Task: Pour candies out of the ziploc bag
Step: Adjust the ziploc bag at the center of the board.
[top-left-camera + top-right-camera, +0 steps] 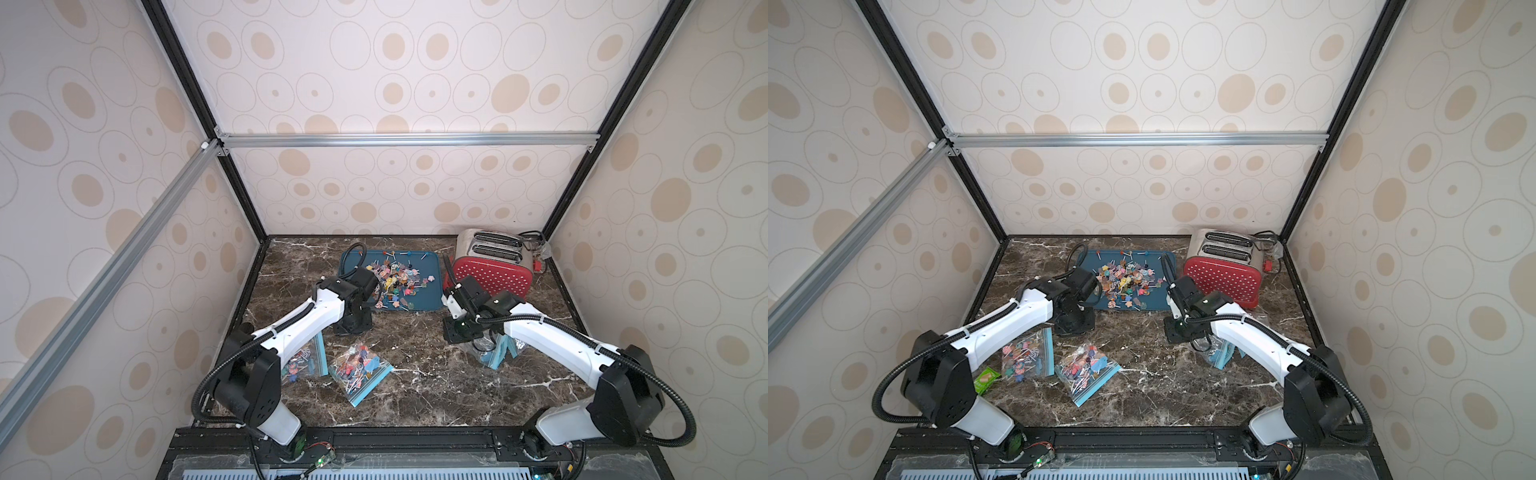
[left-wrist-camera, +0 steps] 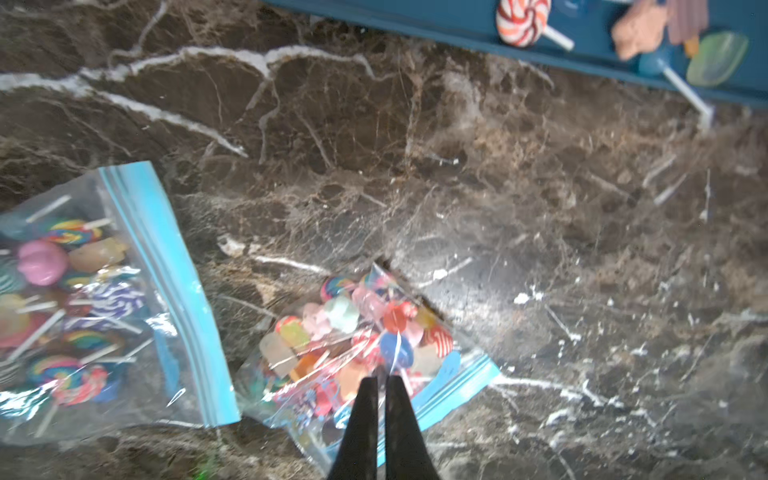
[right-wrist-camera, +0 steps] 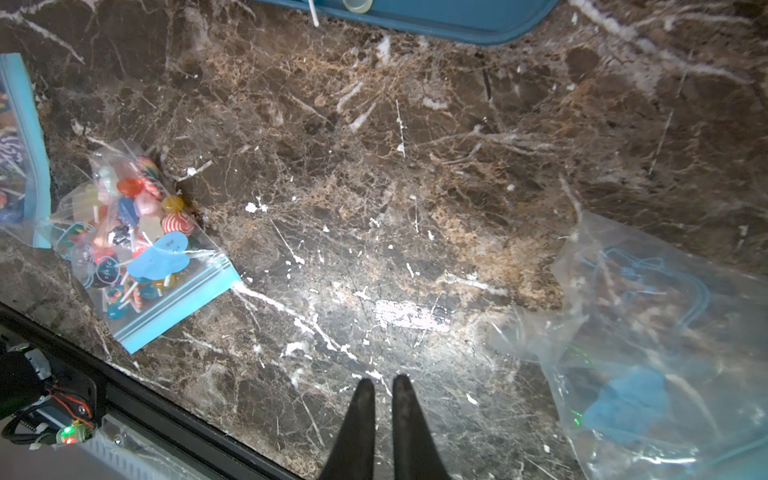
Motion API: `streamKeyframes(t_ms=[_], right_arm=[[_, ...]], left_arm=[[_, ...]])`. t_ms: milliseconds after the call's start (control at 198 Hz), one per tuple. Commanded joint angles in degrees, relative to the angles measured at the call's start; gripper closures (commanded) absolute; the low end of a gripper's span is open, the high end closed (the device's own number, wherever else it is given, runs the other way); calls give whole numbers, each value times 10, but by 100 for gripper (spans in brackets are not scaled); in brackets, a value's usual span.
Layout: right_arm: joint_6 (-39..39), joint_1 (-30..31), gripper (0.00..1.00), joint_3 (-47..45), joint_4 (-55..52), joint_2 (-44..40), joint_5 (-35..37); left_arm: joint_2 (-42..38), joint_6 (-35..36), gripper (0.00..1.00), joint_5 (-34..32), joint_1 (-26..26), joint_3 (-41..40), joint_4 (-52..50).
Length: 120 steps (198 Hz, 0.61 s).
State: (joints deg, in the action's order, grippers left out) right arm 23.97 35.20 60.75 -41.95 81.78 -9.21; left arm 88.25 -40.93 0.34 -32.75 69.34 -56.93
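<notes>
Loose candies (image 1: 395, 282) lie heaped on the teal tray (image 1: 428, 259) at the back. A full ziploc bag (image 1: 360, 374) of candies lies mid-table, its blue zip toward the front. My left gripper (image 2: 381, 379) hangs over this bag (image 2: 357, 345), shut and holding nothing. Another full ziploc bag (image 2: 83, 299) lies beside it under the left arm. My right gripper (image 3: 383, 380) hovers over bare marble with only a thin slit between its fingers and nothing in them. An empty, crumpled ziploc bag (image 3: 665, 340) lies next to it, partly under the right arm (image 1: 540, 332).
A red toaster (image 1: 490, 266) stands at the back right, close to the tray and the right wrist. A small green packet (image 1: 986, 379) lies at the front left under the left arm. Patterned walls enclose the brown marble table (image 1: 436, 386) on three sides.
</notes>
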Motion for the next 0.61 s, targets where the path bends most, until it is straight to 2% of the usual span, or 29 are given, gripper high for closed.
streamKeyframes(t_ms=[0, 146, 252, 444, 600], right_arm=[[31, 12, 87, -29, 0, -13, -30], [56, 13, 86, -49, 9, -24, -20], [64, 13, 84, -49, 0, -30, -8], [70, 13, 81, -44, -20, -38, 14], [73, 13, 81, -40, -30, -42, 23]], left_arm=[[-12, 62, 90, 6, -53, -23, -80], [0, 67, 76, 15, -145, -55, -91], [4, 62, 67, 19, -186, -69, -75], [13, 79, 59, 70, -205, -106, 7], [17, 97, 63, 42, -205, -143, 53]])
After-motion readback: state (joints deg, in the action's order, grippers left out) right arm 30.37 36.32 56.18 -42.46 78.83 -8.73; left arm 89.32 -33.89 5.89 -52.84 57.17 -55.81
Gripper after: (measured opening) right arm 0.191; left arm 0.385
